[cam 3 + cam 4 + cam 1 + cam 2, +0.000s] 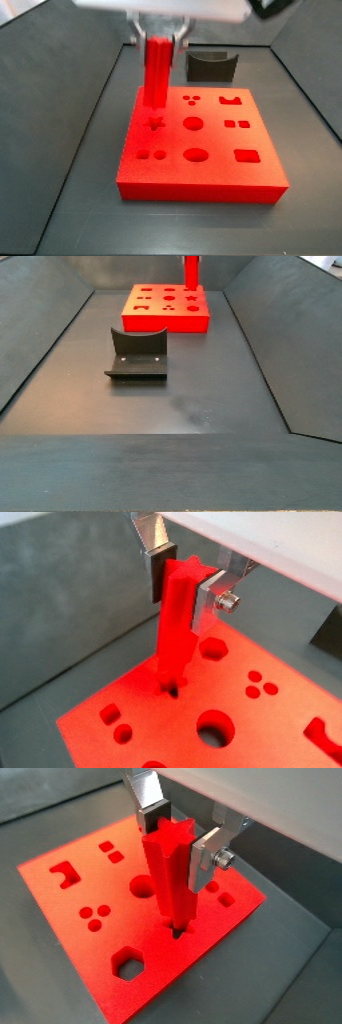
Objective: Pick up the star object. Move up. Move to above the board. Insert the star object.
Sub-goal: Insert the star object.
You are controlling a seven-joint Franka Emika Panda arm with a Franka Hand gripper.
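- Gripping the star peg (171,873) near its top, the jaws of the gripper (178,830) press on it from two sides, so it hangs upright.
- That leaves its lower end free over the board (80,933), right at a dark hole; whether it has entered, I cannot tell.
- On the grey surface (201,406), the fixture (138,354) stands well apart, out of the way.
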